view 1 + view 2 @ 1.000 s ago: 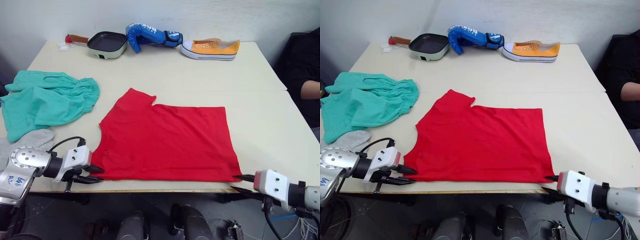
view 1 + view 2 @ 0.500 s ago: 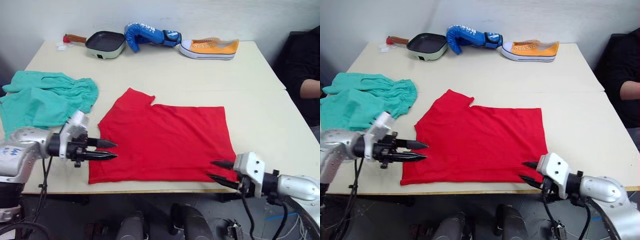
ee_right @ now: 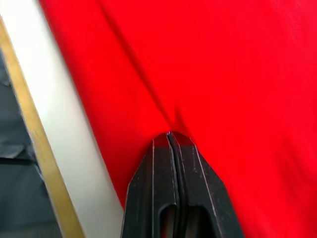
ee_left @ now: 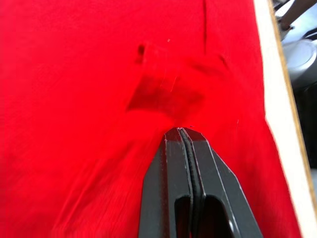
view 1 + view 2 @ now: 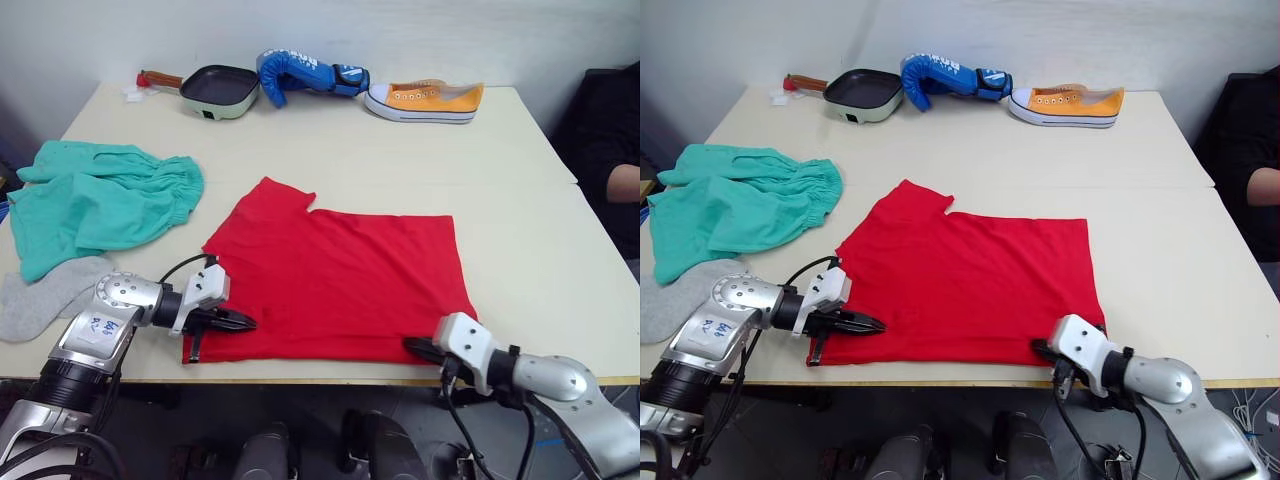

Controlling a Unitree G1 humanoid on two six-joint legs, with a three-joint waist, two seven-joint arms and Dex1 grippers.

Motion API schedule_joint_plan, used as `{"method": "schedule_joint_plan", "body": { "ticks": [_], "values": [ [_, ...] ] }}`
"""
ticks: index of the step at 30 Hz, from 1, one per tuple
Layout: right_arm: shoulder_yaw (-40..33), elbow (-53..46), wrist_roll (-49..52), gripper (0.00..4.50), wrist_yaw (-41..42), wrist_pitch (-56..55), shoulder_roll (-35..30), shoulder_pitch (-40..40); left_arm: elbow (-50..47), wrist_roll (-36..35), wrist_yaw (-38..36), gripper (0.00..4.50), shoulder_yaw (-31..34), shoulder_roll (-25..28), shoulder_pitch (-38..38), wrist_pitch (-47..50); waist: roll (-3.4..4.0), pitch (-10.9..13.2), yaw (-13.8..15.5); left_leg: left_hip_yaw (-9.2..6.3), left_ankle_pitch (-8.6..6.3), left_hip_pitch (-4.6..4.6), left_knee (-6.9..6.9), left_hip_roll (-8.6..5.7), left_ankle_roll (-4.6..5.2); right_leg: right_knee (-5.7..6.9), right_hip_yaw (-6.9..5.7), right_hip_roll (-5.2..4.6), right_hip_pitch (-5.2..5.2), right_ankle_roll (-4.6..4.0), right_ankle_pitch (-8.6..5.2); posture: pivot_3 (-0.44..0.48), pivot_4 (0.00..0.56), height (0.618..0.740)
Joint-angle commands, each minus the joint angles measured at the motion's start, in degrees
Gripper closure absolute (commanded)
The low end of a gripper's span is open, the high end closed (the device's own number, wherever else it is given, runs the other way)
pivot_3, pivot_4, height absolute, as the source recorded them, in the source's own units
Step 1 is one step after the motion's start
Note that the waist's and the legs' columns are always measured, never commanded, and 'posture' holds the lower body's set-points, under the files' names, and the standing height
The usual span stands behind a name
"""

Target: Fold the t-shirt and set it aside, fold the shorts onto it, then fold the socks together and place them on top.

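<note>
1. Red t-shirt [image 5: 335, 275] spread flat on the pale table [image 5: 520, 190], near edge lying just inside the table's front edge.
2. Left gripper [image 5: 243, 322] at the t-shirt's near left corner, black fingers [image 4: 181, 183] pressed together, a small fold of red cloth bunched at their tips; closed on the fabric.
3. Right gripper [image 5: 1040, 347] at the t-shirt's near right corner, beside the table's front edge; fingers [image 3: 171, 186] pressed together with red cloth puckered at the tips, likewise clamped on the shirt.
4. Small creased flap and wrinkles in the cloth just beyond the left fingertips, seen from the left wrist.
5. Teal shorts [image 5: 100, 200] bunched up to the left of the t-shirt, apart from it, gathered waistband facing the shirt.
6. Grey socks [image 5: 50, 295] lying left of the t-shirt and touching the near side of the shorts, close to the left arm.
7. Along the table's far edge, well beyond the t-shirt: a small green pan [image 5: 215, 90] with a dark inside, a blue boxing glove [image 5: 305, 73] just beside it, and an orange sneaker [image 5: 425, 100] with a white sole.
8. Plain light wall behind the table; a person's arm [image 5: 622, 183] in a dark sleeve to the right of the t-shirt, past the table's edge.
</note>
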Motion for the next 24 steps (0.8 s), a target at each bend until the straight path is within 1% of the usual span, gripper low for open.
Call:
{"method": "schedule_joint_plan", "body": {
  "ticks": [1, 2, 4, 7, 10, 12, 15, 19, 23, 24],
  "values": [
    [-8.3, 3.7, -0.7, 4.50, -0.1, -0.5, -1.8, 6.2, 4.8, 2.8, 1.3, 4.47, 2.2, 3.0, 2.0, -0.6, 0.00, -0.1, 0.1, 0.00, -0.09, 0.17, -0.07, 0.00, 0.02, -0.03, 0.01, -0.01, 0.13, 0.00, -0.01, 0.000, 0.150, 0.740],
    [-11.0, 4.3, -0.1, 4.50, 0.2, -0.9, -1.8, 7.7, 5.5, 2.5, 1.2, 4.47, 3.0, 3.6, 2.3, -0.7, 0.00, -0.1, 0.1, 0.01, -0.24, 0.22, -0.13, 0.00, -0.15, -0.05, 0.02, -0.03, 0.14, 0.01, -0.01, 0.000, 0.150, 0.740],
    [-15.5, 4.9, 1.3, 4.50, 0.9, -1.2, -1.5, 9.6, 6.3, 1.5, 0.7, 4.47, 4.6, 4.7, 2.8, -0.3, 0.02, -0.2, 0.0, 0.01, -0.25, 0.29, -0.21, 0.00, -0.16, -0.06, 0.03, -0.03, 0.15, 0.00, -0.02, 0.000, 0.150, 0.740],
    [-20.0, 3.8, 4.8, 4.50, 2.5, -0.7, -0.8, 10.7, 5.7, -1.4, -0.3, 4.47, 7.3, 5.3, 2.6, 2.5, 0.05, -0.2, 0.0, 0.03, -0.22, 0.29, -0.26, 0.00, -0.14, -0.05, 0.03, -0.03, 0.13, -0.02, -0.03, 0.000, 0.150, 0.740],
    [-22.3, 0.9, 9.1, 4.50, 3.6, 1.0, 0.0, 9.9, 3.3, -4.8, -1.3, 4.47, 9.3, 5.3, 1.2, 7.1, 0.09, -0.2, -0.1, 0.03, -0.10, 0.25, -0.33, 0.00, -0.01, -0.04, 0.04, -0.03, 0.04, -0.05, -0.05, 0.000, 0.150, 0.740],
    [-23.1, -0.7, 11.5, 4.50, 3.4, 2.8, 0.1, 8.2, 1.9, -6.3, -0.8, 4.47, 9.9, 4.6, -0.8, 10.2, 0.10, -0.2, -0.1, 0.04, -0.08, 0.22, -0.38, 0.01, -0.01, -0.04, 0.04, -0.03, 0.00, -0.07, -0.06, 0.000, 0.150, 0.740],
    [-22.8, -1.4, 13.3, 4.50, 1.5, 5.6, 0.0, 4.0, 1.0, -6.5, 0.8, 4.47, 9.9, 3.4, -3.5, 12.1, 0.10, -0.2, 0.0, 0.04, -0.07, 0.20, -0.39, 0.00, -0.01, -0.05, 0.04, -0.03, 0.00, -0.07, -0.06, 0.000, 0.150, 0.740],
    [-20.4, -2.7, 13.5, 4.50, 1.0, 8.2, -0.9, -0.5, 0.0, -7.0, 0.4, 4.47, 9.3, 2.7, -4.8, 12.9, 0.12, -0.2, -0.1, 0.06, -0.09, 0.20, -0.52, -0.01, -0.04, -0.09, 0.03, -0.02, -0.05, -0.07, -0.08, 0.000, 0.150, 0.740],
    [-14.2, -6.3, 13.1, 4.50, 0.6, 10.1, -0.7, -4.6, -2.7, -7.3, 0.4, 4.47, 7.7, 0.5, -5.5, 13.4, 0.12, -0.2, -0.2, 0.07, -0.07, 0.14, -0.55, -0.01, -0.07, -0.08, 0.02, 0.02, -0.13, -0.07, -0.17, 0.000, 0.150, 0.740],
    [-11.4, -7.2, 12.3, 4.50, -0.1, 10.6, -0.2, -5.5, -3.5, -7.3, 0.8, 4.47, 7.1, -0.4, -5.6, 13.7, 0.12, -0.2, -0.1, 0.07, -0.06, 0.11, -0.55, -0.01, -0.06, -0.08, 0.02, 0.02, -0.14, -0.07, -0.17, 0.000, 0.150, 0.740]
  ]
}}
